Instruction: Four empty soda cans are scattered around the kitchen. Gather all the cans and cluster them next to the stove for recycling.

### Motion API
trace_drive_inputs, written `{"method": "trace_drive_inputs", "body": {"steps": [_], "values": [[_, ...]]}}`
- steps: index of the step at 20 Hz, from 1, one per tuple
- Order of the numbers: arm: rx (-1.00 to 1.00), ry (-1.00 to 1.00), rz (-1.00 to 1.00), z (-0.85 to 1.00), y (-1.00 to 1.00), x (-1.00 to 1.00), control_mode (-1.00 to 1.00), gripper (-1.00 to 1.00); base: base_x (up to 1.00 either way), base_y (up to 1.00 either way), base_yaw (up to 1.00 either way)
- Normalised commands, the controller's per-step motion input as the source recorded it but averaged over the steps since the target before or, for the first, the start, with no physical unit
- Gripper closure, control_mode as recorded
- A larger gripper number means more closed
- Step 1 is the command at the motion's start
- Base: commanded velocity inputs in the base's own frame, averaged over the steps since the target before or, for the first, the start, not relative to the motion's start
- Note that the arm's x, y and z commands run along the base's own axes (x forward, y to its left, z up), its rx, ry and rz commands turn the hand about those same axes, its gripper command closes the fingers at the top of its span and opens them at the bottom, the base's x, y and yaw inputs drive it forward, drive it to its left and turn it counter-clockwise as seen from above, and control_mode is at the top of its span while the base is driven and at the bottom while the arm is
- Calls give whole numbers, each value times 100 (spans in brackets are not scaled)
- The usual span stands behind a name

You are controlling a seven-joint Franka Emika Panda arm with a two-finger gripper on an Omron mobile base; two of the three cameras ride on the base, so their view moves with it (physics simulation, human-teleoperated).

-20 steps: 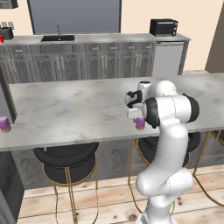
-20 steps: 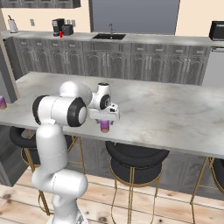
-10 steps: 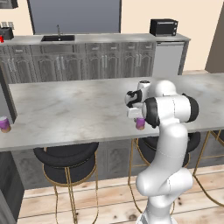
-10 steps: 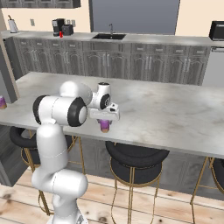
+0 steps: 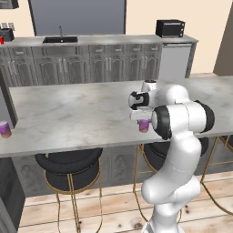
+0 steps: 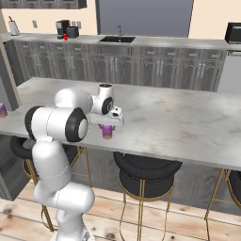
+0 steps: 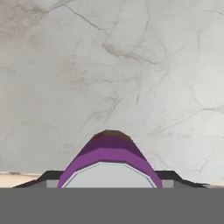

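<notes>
The marble table [image 5: 68,118] ran long and bare; the end effector [image 5: 144,119] pinched a purple soda can [image 6: 108,131] directly beneath it — best lifted straight up, kept upright — another purple can [image 5: 5,129] stood far off.

Place: you are looking at a home kitchen (a rendered one).
Island: a long pale marble counter [image 5: 68,113] runs across in front of you, with round black stools [image 6: 146,172] on thin brass legs tucked under it.
Back wall: grey wood-grain cabinets [image 5: 91,68] carry a second counter with a sink [image 5: 60,40] and tap.
Appliances: a black microwave [image 5: 170,28] and a coffee maker [image 6: 62,29] stand on that counter.
Floor: light planks [image 6: 188,230].
Walls: beige.
</notes>
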Motion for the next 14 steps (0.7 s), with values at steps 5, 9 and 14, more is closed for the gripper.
{"method": "trace_drive_inputs", "body": {"steps": [5, 9, 14], "values": [[1, -4, 0, 44, 25, -38, -100, 100, 0, 0, 0], [0, -5, -1, 42, 0, -45, -100, 100, 0, 0, 0], [0, -8, -1, 31, 0, -38, -100, 100, 0, 0, 0]]}}
